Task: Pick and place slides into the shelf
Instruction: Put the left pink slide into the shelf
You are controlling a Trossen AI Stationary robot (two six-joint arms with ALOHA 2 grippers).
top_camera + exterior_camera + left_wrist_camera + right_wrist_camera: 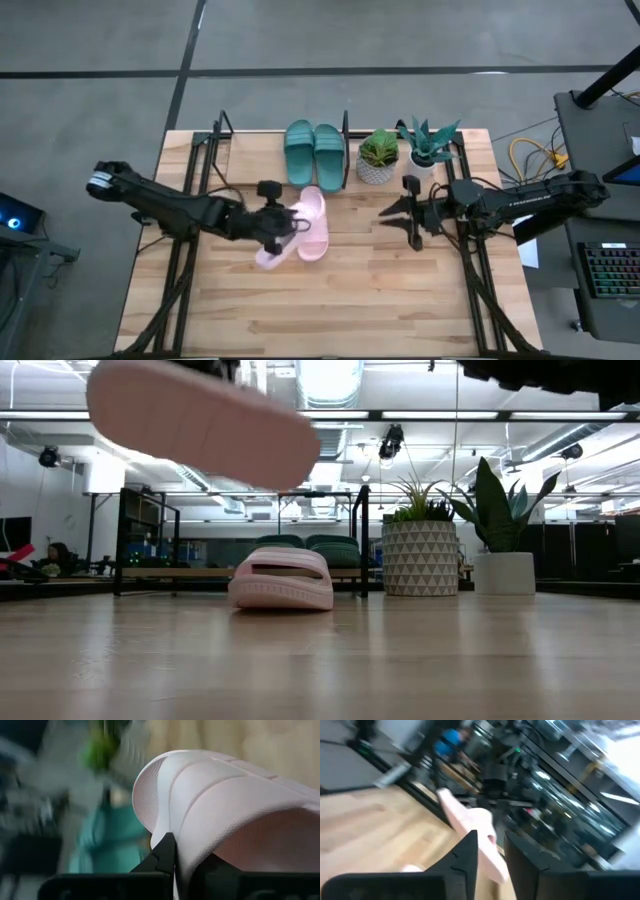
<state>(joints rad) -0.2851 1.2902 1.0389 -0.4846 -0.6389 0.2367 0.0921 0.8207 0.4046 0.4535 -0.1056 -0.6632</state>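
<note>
One pale pink slide (268, 257) is lifted off the table in my left gripper (280, 232), near the table's middle; in the low view it (200, 420) hangs tilted high above the boards. The second pink slide (314, 222) lies sole-down on the table just right of it, also in the low view (282, 578). Two teal slides (314, 153) sit side by side at the right end of the shelf (220, 140) at the far edge. My right gripper (400, 215) hovers open right of the lying pink slide, touching nothing. My left gripper (172, 845) holds the pink slide by the edge of its broad strap (182, 827), pinched between the two fingers. The fingers reach in slanting down from the table's left. The slide is lifted clear and tilted, its sole (220, 430) facing down and toward the near edge.
Two potted plants (378, 157) (430, 145) stand right of the shelf at the far edge. The shelf's left part (255, 150) holds nothing. Black arm frames (185, 250) (480, 270) run along both sides. Bare boards lie toward the near edge.
</note>
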